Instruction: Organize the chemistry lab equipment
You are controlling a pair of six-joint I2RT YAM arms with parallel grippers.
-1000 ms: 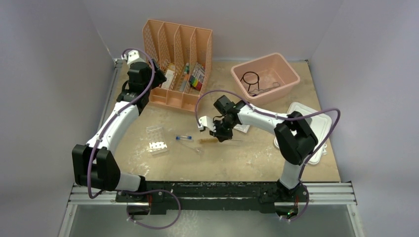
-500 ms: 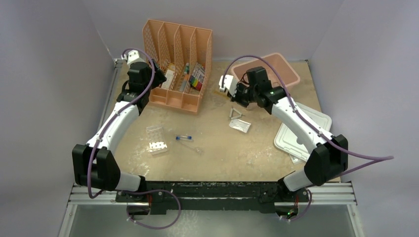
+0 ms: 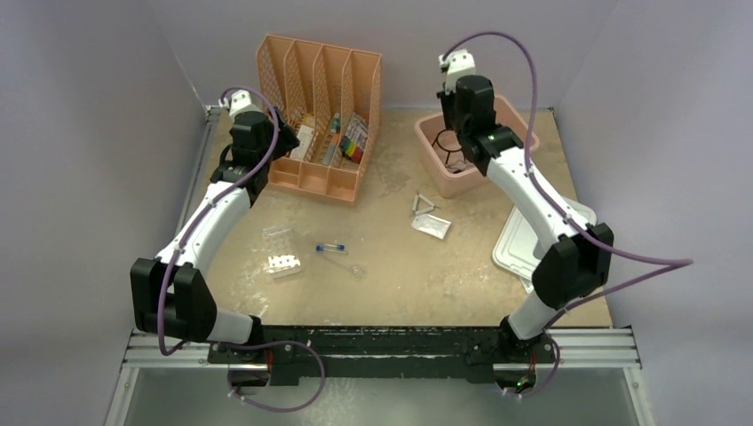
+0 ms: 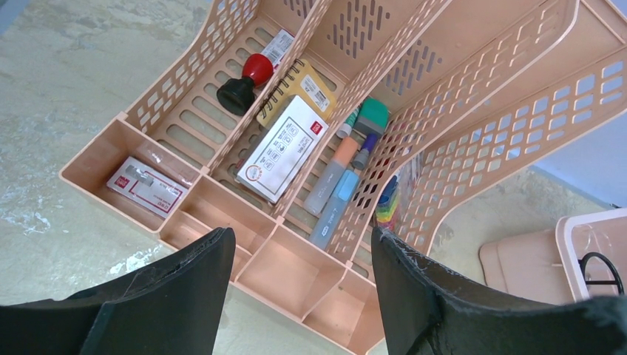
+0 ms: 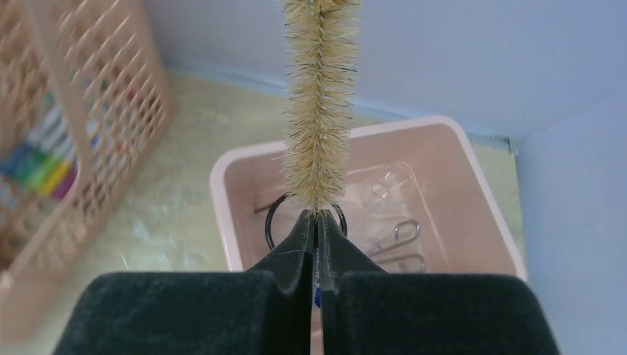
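Note:
My right gripper (image 5: 316, 216) is shut on the stem of the bristle brush (image 5: 319, 111), whose bristles stick out beyond the fingertips above the pink tub (image 5: 473, 170). In the tub lie the black wire ring (image 5: 275, 214) and the metal tongs (image 5: 399, 237). On the table are a white tube rack (image 3: 284, 264), a blue-capped tube (image 3: 331, 247) and a wire triangle (image 3: 426, 204). My left gripper (image 4: 303, 237) hangs open and empty over the front of the peach organizer (image 4: 444, 89).
The organizer (image 3: 320, 115) at the back left holds markers, a stamp and small boxes. A white lid (image 3: 542, 240) lies at the right, partly under my right arm. A clear rack (image 3: 277, 238) and a small packet (image 3: 431, 225) rest on the table.
The right arm has swung from the table's middle up to the back right, carrying the brush over the tub. The left arm has not moved.

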